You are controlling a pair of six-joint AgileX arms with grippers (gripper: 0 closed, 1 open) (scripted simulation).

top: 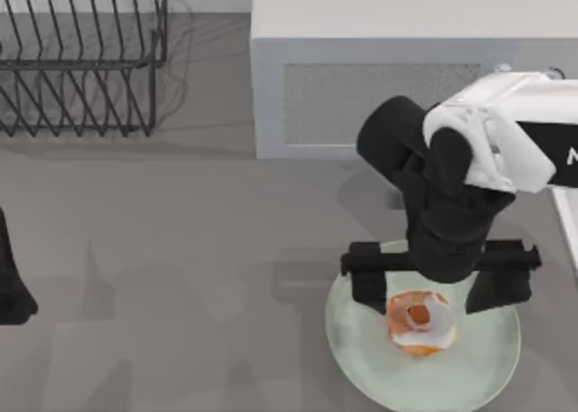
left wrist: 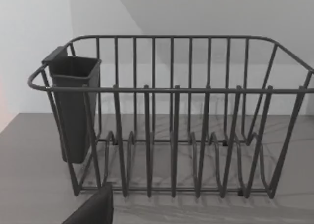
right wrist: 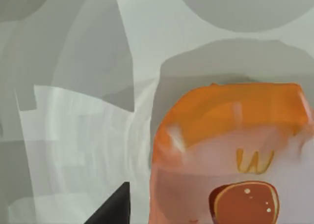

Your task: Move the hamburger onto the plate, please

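The right gripper (top: pixel 424 290) is hanging low over the plate (top: pixel 479 376), which is sitting at the tabletop's near right corner. Its two black fingers (top: pixel 368 290) are spreading wide apart, one at each side of the hamburger (top: pixel 420 322), and neither is touching it — the jaws are holding nothing. The hamburger is lying on the plate, a little toward the rim nearest the microwave (top: pixel 406 60), its orange centre facing up inside the pale ring.

In the right wrist view the hamburger (right wrist: pixel 230 150) is looming close, with an orange band, a pale face bearing a small yellow mark, and a darker orange disc speckled with white. The glossy plate (right wrist: pixel 73 135) is reflecting pale patches around it, and a dark finger tip (right wrist: pixel 113 209) is edging into the corner of that view.

The right arm's black and white links are reaching in from the tabletop's right edge, crossing in front of the microwave, which is standing along the far edge.

The left gripper (top: pixel 13 285) is sitting parked at the tabletop's left edge — whether its fingers are apart or together I cannot tell. The left wrist view is looking at a dark wire dish rack (left wrist: pixel 171 126) with a dark cutlery cup (left wrist: pixel 73 106) hooked inside one end; from above, the rack (top: pixel 81 60) is occupying the far left corner.
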